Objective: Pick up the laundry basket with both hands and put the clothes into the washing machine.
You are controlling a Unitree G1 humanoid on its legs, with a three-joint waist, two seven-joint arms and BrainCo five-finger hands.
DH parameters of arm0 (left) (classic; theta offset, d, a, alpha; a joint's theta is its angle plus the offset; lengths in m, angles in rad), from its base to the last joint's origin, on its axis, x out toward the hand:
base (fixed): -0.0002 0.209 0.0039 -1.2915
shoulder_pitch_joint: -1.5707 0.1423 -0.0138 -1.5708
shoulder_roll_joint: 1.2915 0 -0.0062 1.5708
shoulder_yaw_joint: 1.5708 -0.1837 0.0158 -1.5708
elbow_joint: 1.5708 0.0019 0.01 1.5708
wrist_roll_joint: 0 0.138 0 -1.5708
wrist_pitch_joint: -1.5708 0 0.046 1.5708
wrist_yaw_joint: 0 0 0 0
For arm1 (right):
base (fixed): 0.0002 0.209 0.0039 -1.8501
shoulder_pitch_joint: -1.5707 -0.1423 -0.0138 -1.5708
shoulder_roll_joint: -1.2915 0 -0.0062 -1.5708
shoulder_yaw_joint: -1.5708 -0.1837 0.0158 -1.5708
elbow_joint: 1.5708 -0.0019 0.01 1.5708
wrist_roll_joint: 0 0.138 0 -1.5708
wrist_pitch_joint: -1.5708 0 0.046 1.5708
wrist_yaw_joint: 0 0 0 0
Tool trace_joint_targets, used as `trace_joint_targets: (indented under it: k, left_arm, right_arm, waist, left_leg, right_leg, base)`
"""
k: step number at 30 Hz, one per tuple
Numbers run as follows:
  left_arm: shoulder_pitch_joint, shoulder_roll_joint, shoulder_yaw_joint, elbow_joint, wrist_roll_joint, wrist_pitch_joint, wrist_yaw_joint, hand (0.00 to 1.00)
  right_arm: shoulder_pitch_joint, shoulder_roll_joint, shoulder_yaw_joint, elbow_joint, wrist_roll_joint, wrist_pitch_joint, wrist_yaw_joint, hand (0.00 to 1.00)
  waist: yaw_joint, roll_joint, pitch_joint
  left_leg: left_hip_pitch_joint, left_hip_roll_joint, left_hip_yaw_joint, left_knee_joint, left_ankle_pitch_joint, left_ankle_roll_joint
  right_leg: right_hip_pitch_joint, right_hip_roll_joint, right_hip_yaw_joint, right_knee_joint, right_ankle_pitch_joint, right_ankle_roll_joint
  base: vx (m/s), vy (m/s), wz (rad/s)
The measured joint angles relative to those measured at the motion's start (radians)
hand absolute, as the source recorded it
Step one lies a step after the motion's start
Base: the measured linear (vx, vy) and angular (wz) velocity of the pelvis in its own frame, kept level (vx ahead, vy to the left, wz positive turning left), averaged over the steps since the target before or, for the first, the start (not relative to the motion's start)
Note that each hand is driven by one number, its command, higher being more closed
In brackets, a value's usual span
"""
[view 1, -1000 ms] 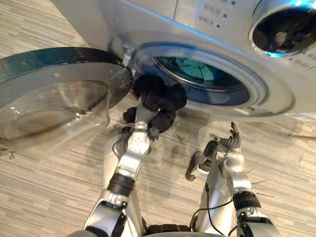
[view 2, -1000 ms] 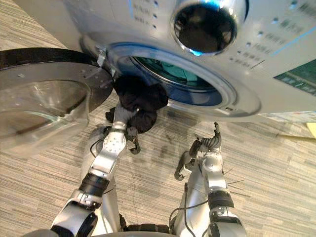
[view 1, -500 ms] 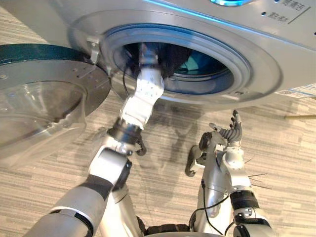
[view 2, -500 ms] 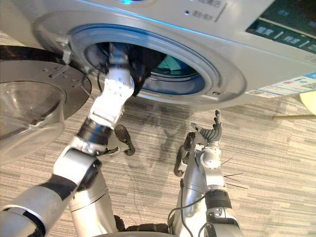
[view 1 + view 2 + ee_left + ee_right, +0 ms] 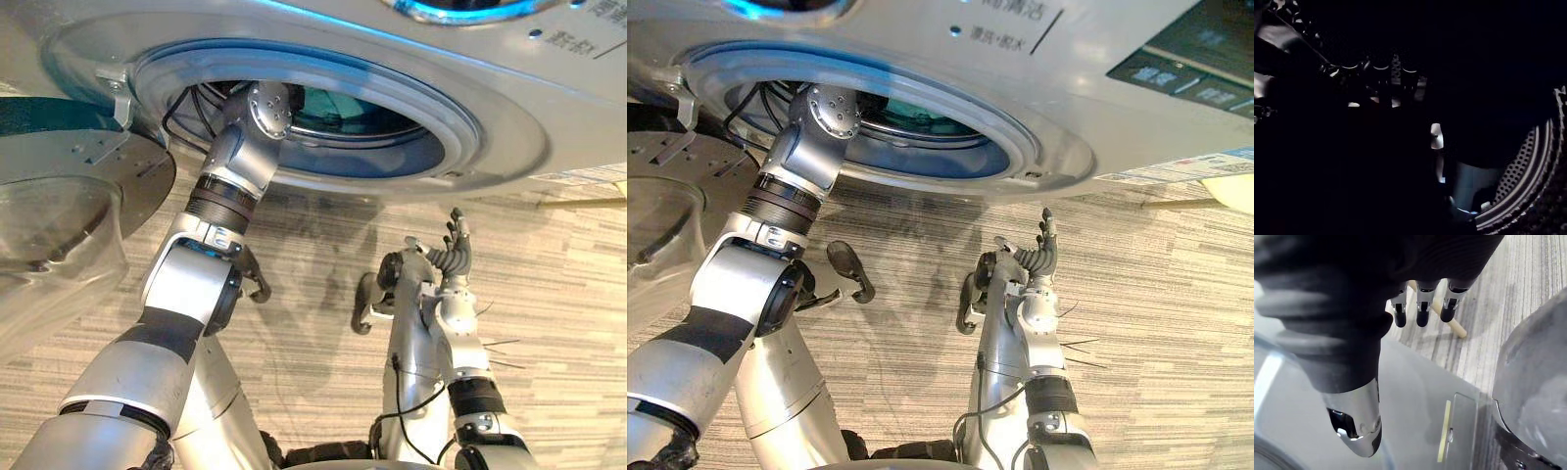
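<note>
One washing machine [image 5: 554, 117], with one round door [image 5: 69, 196] swung open at 9 o'clock and one drum opening [image 5: 411, 157] at 12 o'clock. One dial [image 5: 451, 10] with a blue-lit ring sits at the top edge, and one dark control panel [image 5: 1205, 59] at 2 o'clock. One piece of teal cloth [image 5: 338, 106] shows inside the drum; how many more pieces lie in the dark there cannot be told. One right hand [image 5: 451, 257] stands at 4 o'clock. One thin pale stick [image 5: 588, 203] lies on the floor [image 5: 323, 294] at 3 o'clock.

Glossy metal washer [image 5: 519, 147], perf. steel drum [image 5: 1535, 147]
</note>
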Motion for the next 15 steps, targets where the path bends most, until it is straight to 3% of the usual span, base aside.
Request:
trace_joint_targets:
  k: [4,5,9,12,15]
  left_arm:
    - [0.156,-0.015,0.002,-0.046,-0.012,-0.001,0.001,0.00]
    - [0.287,-0.042,0.008,-0.099,-0.052,-0.002,0.003,0.00]
    - [0.541,-0.118,0.012,-0.233,-0.107,-0.028,0.004,0.00]
    - [0.804,-0.200,0.048,-0.288,-0.148,-0.040,0.001,0.00]
    - [1.043,-0.214,0.100,-0.289,-0.204,-0.046,-0.021,0.00]
  right_arm:
    - [0.040,0.008,0.007,0.062,0.000,0.015,0.008,0.00]
    - [0.077,0.011,0.007,0.087,0.000,0.038,0.008,0.00]
    - [0.128,0.017,0.004,0.097,-0.008,0.073,0.008,0.00]
    - [0.184,0.020,0.004,0.107,-0.025,0.099,0.010,0.00]
    - [0.233,0.022,0.002,0.155,-0.047,0.124,0.029,0.00]
  waist:
    - [0.017,0.001,0.000]
    - [0.032,0.001,-0.001]
    - [0.047,0.005,-0.004]
    - [0.073,0.015,-0.059]
    - [0.098,0.022,-0.099]
  left_leg:
    - [0.110,-0.026,0.003,-0.088,0.012,-0.014]
    - [0.195,-0.044,0.003,-0.140,0.022,-0.020]
    - [0.357,-0.073,-0.004,-0.225,0.023,-0.029]
    - [0.489,-0.094,-0.005,-0.309,0.027,-0.048]
    - [0.652,-0.123,-0.013,-0.431,0.046,-0.082]
  right_leg:
    - [0.127,-0.016,-0.044,-0.096,0.008,-0.001]
    - [0.225,-0.025,-0.070,-0.157,0.008,-0.001]
    - [0.422,-0.035,-0.122,-0.261,0.007,-0.001]
    - [0.576,-0.037,-0.173,-0.361,0.007,-0.001]
    - [0.760,-0.038,-0.234,-0.495,0.027,-0.002]
  base:
    - [0.09,-0.056,0.18]
    - [0.15,-0.053,0.30]
    - [0.15,-0.046,0.32]
    - [0.10,-0.029,0.26]
    - [0.09,-0.030,0.33]
